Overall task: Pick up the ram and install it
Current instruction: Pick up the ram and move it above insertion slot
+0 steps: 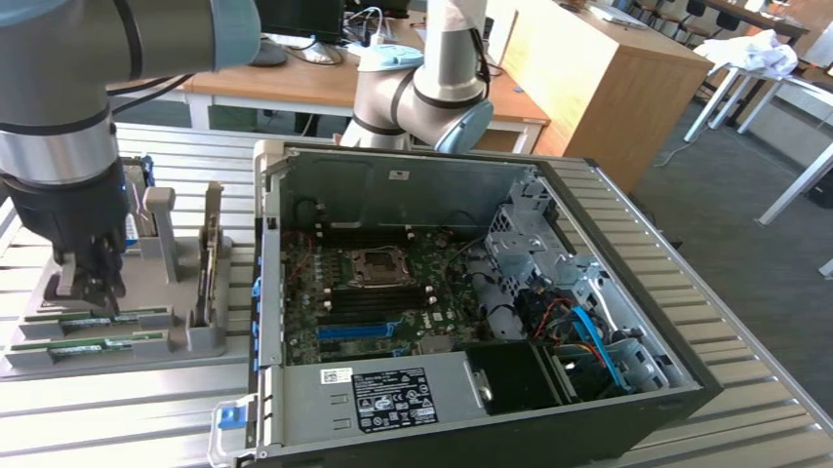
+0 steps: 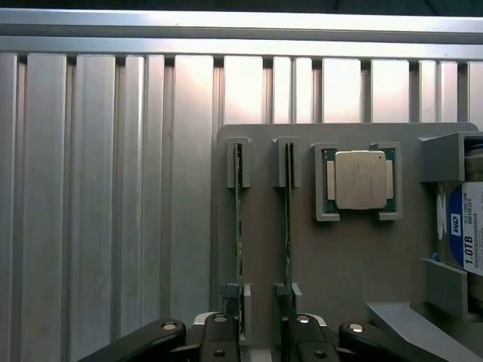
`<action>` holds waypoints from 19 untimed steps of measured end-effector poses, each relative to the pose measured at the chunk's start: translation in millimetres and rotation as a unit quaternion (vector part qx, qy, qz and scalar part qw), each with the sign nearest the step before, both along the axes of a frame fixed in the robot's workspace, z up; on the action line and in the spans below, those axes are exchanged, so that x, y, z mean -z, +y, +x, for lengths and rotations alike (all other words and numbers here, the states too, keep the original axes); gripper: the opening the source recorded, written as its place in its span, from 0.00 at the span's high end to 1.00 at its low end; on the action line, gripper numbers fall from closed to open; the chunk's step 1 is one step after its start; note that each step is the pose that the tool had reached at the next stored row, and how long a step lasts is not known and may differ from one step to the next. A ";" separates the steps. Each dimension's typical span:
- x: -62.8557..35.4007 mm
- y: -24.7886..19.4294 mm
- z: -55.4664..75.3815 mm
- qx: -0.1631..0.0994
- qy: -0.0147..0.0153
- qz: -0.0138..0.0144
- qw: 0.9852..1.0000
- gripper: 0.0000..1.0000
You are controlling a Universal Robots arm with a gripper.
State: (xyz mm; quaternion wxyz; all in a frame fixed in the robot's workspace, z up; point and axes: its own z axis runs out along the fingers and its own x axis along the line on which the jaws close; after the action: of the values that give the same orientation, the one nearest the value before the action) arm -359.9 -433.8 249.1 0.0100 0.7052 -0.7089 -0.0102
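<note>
Gripper released, jaws spread, nothing held. It hangs just above the ram in the grey holder, at nine o'clock of the open case. I judge alignment critical: I would centre the jaws on one stick, clear of its twin at six o'clock, and descend squarely.

Off to one side of the jaws of the gripper, the hard drive label read "WD" and "1.0TB".

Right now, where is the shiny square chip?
The chip sits in the grey holder at the exterior view's left, between a ram stick and the hard drive.
</note>
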 end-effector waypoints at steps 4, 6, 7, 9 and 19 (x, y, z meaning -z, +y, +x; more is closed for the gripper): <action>0.6 0.0 0.0 0.000 0.000 0.000 1.000 0.69; 0.7 -0.1 0.0 0.000 0.000 0.000 1.000 0.69; 0.9 -0.6 -0.1 0.000 0.000 0.000 1.000 0.69; 0.8 -2.8 -0.1 0.000 0.000 0.000 1.000 0.69; 2.7 -5.4 -0.3 0.000 0.000 0.000 1.000 0.69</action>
State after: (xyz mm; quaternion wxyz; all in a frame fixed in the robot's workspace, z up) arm -360.3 -439.2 246.4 0.0100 0.7052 -0.7089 -0.0102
